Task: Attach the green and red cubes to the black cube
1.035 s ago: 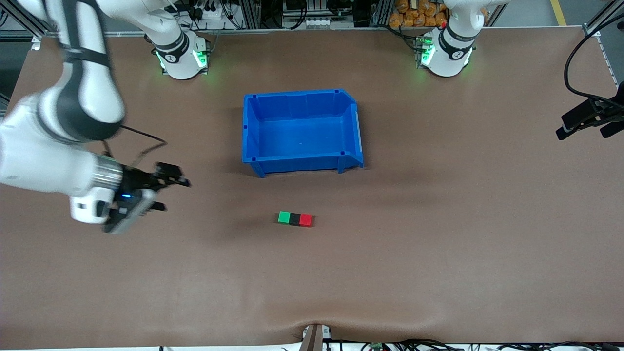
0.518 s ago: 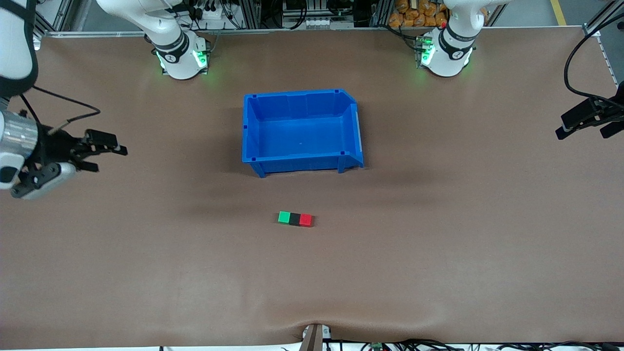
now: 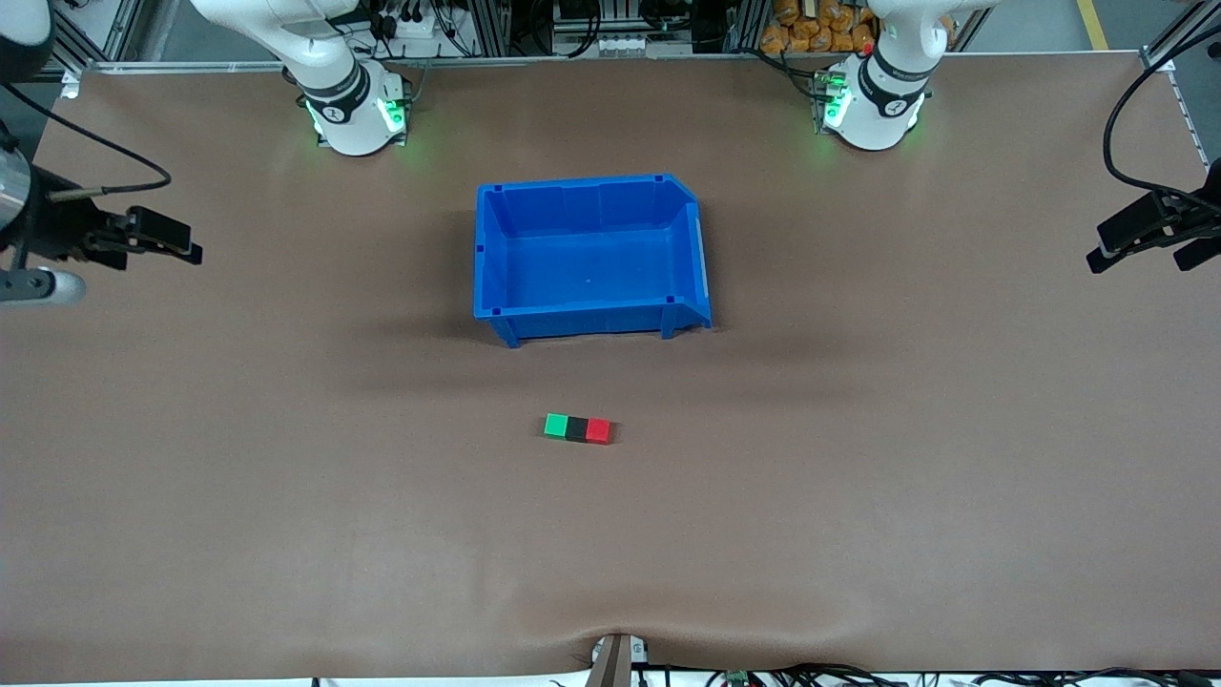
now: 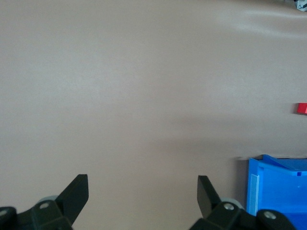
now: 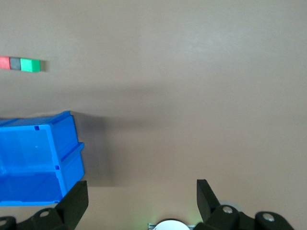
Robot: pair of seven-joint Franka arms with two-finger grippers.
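Observation:
The green cube (image 3: 556,425), black cube (image 3: 576,428) and red cube (image 3: 598,430) lie in one row on the brown table, touching, with the black one in the middle. They are nearer the front camera than the blue bin. My right gripper (image 3: 167,243) hangs open and empty over the right arm's end of the table, well apart from the cubes. Its wrist view shows the green cube (image 5: 30,65), the black cube (image 5: 15,63) and the red cube (image 5: 4,63). My left gripper (image 3: 1140,250) waits open over the left arm's end. Only the red cube (image 4: 301,109) shows in its view.
An empty blue bin (image 3: 591,320) stands mid-table between the cubes and the arm bases; its wall (image 5: 67,143) and corner (image 4: 278,191) show in the wrist views. Cables trail along the table's front edge (image 3: 620,658).
My right arm has pulled back from beside the cubes toward its own end of the table, gripper still open. The cubes and the left arm have not moved.

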